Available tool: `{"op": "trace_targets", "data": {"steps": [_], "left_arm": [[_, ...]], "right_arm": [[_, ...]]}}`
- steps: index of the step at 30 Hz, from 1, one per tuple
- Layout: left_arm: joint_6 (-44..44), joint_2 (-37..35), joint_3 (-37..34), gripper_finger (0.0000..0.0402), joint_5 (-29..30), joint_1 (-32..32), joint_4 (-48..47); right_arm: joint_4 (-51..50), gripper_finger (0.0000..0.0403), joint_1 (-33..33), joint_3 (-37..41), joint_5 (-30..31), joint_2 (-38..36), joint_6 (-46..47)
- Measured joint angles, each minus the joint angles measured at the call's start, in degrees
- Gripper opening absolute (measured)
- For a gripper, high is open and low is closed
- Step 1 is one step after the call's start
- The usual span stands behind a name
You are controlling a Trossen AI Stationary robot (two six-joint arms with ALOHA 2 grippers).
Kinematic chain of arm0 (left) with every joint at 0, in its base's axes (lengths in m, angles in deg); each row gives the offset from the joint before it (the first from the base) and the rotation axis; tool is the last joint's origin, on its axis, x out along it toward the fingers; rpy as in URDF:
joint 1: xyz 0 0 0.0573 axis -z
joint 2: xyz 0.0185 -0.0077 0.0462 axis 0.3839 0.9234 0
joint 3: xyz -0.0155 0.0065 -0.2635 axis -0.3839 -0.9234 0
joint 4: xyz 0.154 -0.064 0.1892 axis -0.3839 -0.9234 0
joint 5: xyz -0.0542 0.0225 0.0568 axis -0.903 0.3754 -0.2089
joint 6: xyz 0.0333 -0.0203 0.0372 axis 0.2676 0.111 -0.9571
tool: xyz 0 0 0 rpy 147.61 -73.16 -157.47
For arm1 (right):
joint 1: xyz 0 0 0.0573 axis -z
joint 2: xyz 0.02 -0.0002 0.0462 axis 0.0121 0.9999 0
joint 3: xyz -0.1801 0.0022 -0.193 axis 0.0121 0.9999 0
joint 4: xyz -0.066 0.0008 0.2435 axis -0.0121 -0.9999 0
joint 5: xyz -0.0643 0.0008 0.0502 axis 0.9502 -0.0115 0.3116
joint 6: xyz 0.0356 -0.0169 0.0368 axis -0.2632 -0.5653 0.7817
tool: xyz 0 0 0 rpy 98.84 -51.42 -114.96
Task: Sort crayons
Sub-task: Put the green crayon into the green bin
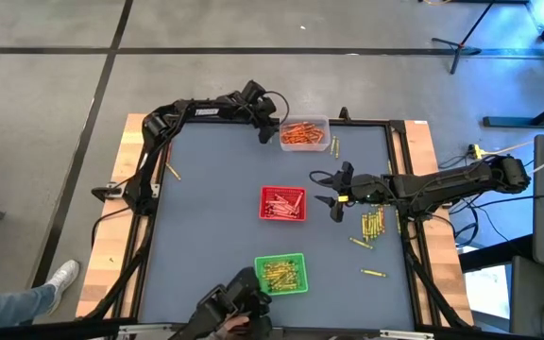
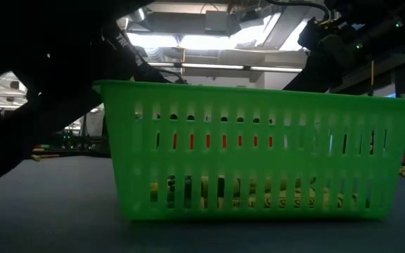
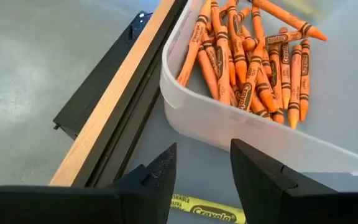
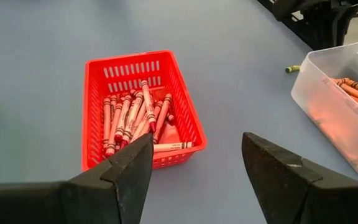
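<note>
A: Reading the high view from the left side of the table (image 1: 206,189): I see the left gripper (image 1: 268,125) at the far edge, just beside the clear tray (image 1: 321,123). Its fingers (image 3: 157,174) stand partly apart with nothing between them.

B: Confirmed from its wrist camera. The clear tray holds the orange crayons (image 3: 247,56). One yellow crayon (image 3: 207,210) lies on the table under the jaws, apart from them.

A: Mid-table I log the red tray (image 1: 282,204) with the red crayons (image 4: 132,121) inside. Toward the near edge sits the green tray (image 1: 281,274) with yellow-green crayons (image 1: 281,275) in it.

B: Right gripper (image 1: 330,193) hangs just beside the red tray, on its right-edge side. Jaws wide apart, empty; wrist view shows the red tray between the fingertips and beyond them.

A: Loose yellow-green crayons (image 1: 372,225) are clustered near the right edge, a few more strays nearer the near-right corner, and two by the clear tray. One stray crayon (image 1: 173,173) lies at the left edge.

B: Low view is mostly filled by the green tray wall.
</note>
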Motion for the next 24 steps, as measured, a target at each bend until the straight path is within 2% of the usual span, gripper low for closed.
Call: {"op": "trace_targets", "data": {"steps": [12,20,24], "left_arm": [[-0.63,1.25,0.65,0.0135,4.3,-0.4,-4.49],[-9.4,1.46,5.09,0.0135,14.99,1.67,-20.79],[-9.07,-0.4,6.64,0.0135,16.13,2.31,-24.88]], "right_arm": [[0.37,0.0243,0.02,0.0,0.08,0.0,-1.21],[0.79,0.0243,0.02,0.0,0.15,0.0,-2.42],[0.05,0.0243,0.0,0.0,0.0,0.0,-2.6]]}}
